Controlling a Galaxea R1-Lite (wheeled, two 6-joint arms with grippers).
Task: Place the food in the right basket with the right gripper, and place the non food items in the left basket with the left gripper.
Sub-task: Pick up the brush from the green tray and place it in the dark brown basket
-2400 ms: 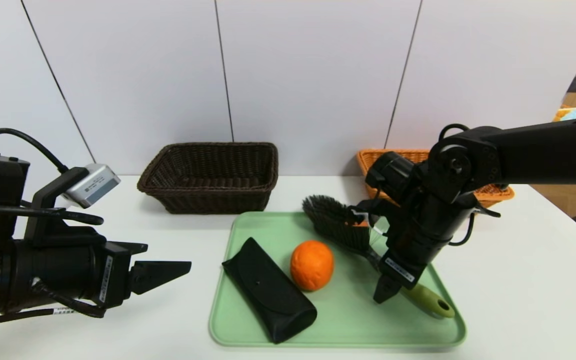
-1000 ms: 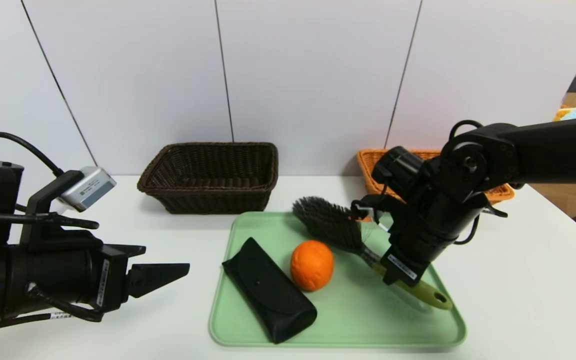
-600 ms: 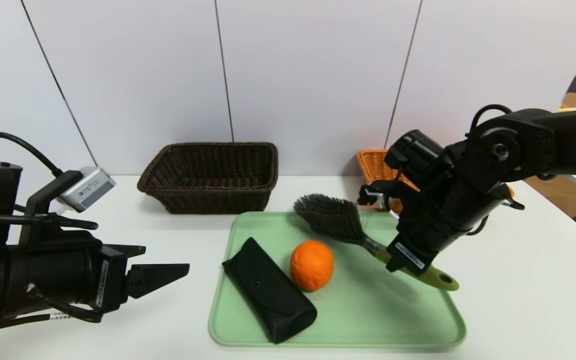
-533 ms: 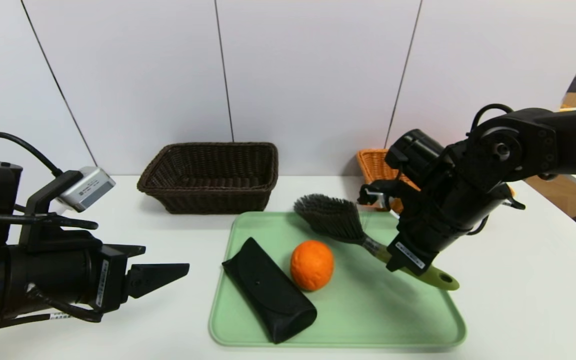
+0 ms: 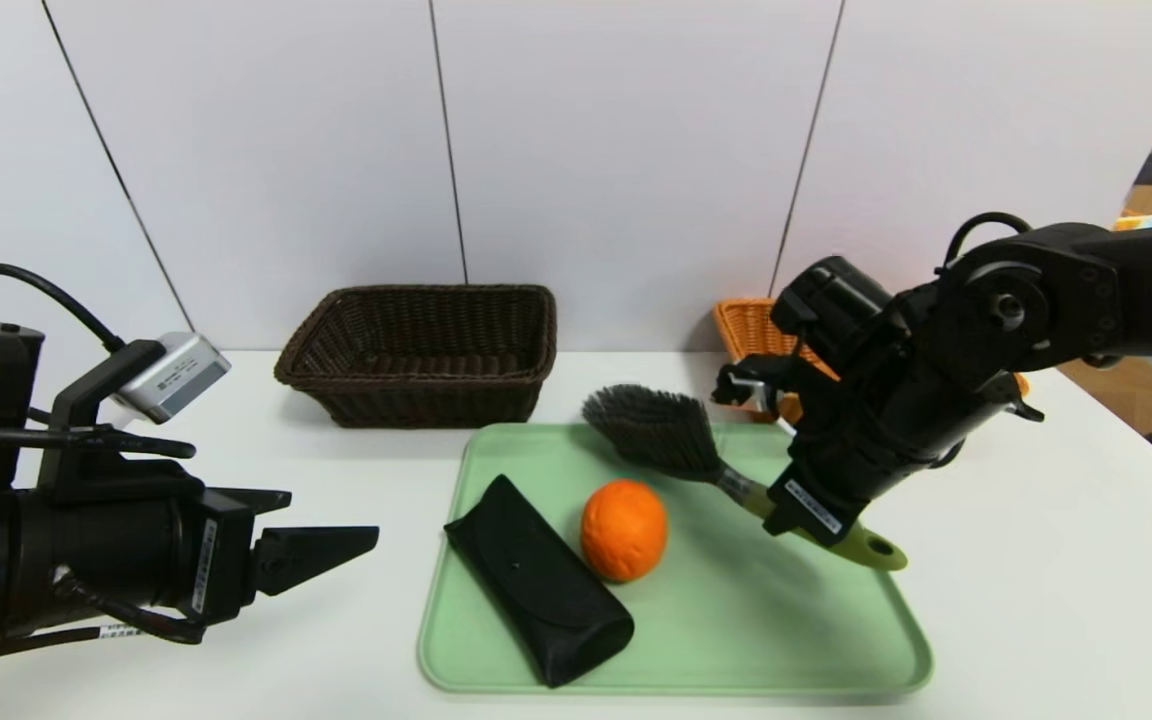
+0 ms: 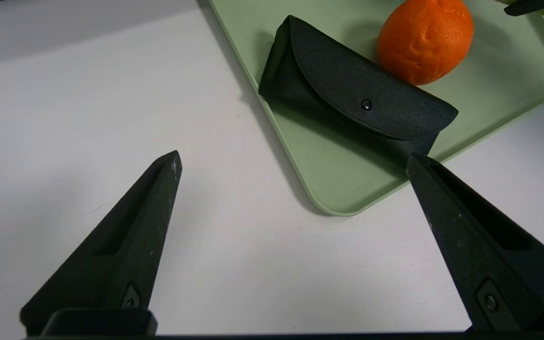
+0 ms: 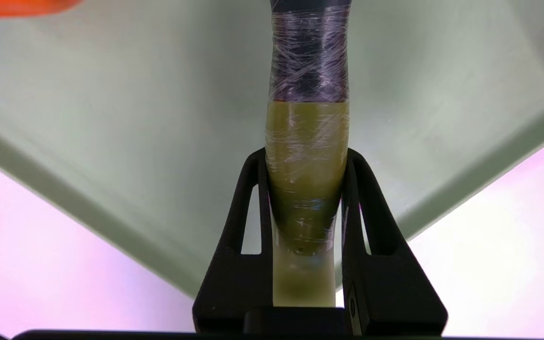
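Brush (image 5: 661,432) is clamped by its green handle in right gripper (image 5: 798,522), centre-right of frame, lifted over tray (image 5: 696,640); left basket (image 5: 421,350) judged next, left gripper (image 6: 291,160) gaping idle.

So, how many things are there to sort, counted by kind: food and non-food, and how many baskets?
Food: 1, the orange
Non-food: 2, the brush and the black case
Baskets: 2, dark brown and orange
Total: 5
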